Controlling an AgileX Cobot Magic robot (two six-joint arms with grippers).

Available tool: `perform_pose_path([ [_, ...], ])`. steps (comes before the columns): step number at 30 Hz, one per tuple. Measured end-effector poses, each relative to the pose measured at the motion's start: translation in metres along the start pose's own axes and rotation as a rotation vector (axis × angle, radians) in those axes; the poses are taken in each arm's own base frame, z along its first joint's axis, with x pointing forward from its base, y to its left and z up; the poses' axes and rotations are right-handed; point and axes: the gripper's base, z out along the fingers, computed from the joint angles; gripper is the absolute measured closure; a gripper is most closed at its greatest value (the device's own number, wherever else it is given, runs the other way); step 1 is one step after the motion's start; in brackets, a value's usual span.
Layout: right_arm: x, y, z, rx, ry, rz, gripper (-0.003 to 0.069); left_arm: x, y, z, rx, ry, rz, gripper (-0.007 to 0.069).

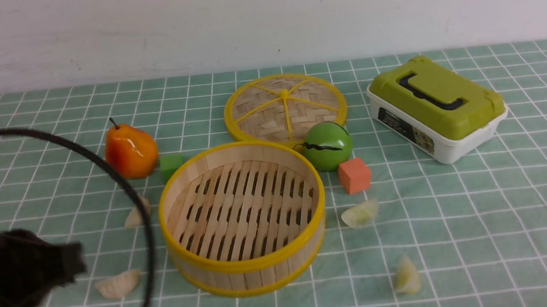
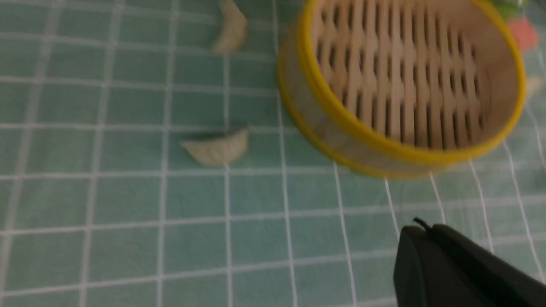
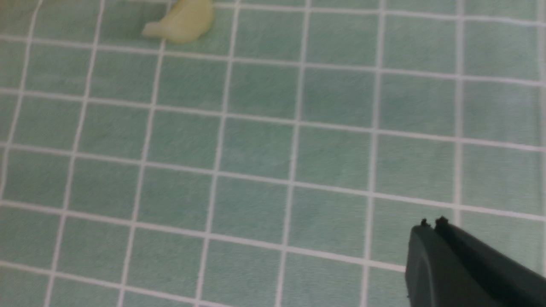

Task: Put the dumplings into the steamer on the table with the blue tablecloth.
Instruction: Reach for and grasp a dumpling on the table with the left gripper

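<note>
The steamer [image 1: 245,267] stands empty in the middle of the table with the blue tablecloth [image 1: 463,215]. Four dumplings lie on the cloth around it: two to its left [image 1: 117,284] [image 1: 136,214] and two to its right [image 1: 360,214] [image 1: 406,276]. My left arm [image 1: 11,272] is blurred at the near left. In the left wrist view my left gripper [image 2: 420,230] is shut and empty above the cloth, with one dumpling [image 2: 217,149], a second [image 2: 230,25] and the steamer [image 2: 384,147] ahead. My right gripper [image 3: 431,226] is shut and empty, well apart from a dumpling [image 3: 181,21].
Behind the steamer are its flat woven lid [image 1: 285,106], a pear [image 1: 131,150], a green cube [image 1: 171,165], a green ball [image 1: 327,145] and an orange cube [image 1: 354,175]. A green-lidded box [image 1: 436,106] stands at the back right. A black cable [image 1: 145,228] arcs over the left side.
</note>
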Motion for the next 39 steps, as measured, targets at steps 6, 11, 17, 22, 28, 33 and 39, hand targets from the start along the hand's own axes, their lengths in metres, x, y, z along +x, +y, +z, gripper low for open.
perform_pose_path([
  [6, -0.011, 0.010, 0.019, -0.093, 0.005, -0.097, 0.0663, -0.030, -0.001, 0.031, -0.010, 0.067, 0.050, 0.0638],
  [11, -0.011, 0.020, 0.029, -0.162, 0.048, -0.153, 0.0663, -0.099, 0.029, 0.069, -0.117, 0.077, -0.022, 0.0638],
  [17, -0.009, 0.026, 0.029, -0.187, 0.055, -0.209, 0.0663, -0.136, 0.045, 0.126, -0.150, 0.214, -0.030, 0.0638],
  [22, -0.008, 0.028, 0.029, -0.191, 0.060, -0.233, 0.0663, -0.153, 0.057, 0.173, -0.184, 0.279, 0.001, 0.0561],
  [28, -0.009, 0.028, 0.029, -0.190, 0.058, -0.234, 0.0662, -0.150, 0.071, 0.216, -0.204, 0.269, 0.008, 0.0339],
  [33, -0.010, 0.028, 0.029, -0.187, 0.053, -0.237, 0.0661, -0.137, 0.081, 0.246, -0.212, 0.297, 0.005, 0.0258],
  [39, -0.010, 0.028, 0.029, -0.185, 0.046, -0.235, 0.0661, -0.125, 0.087, 0.261, -0.218, 0.369, 0.005, 0.0394],
])
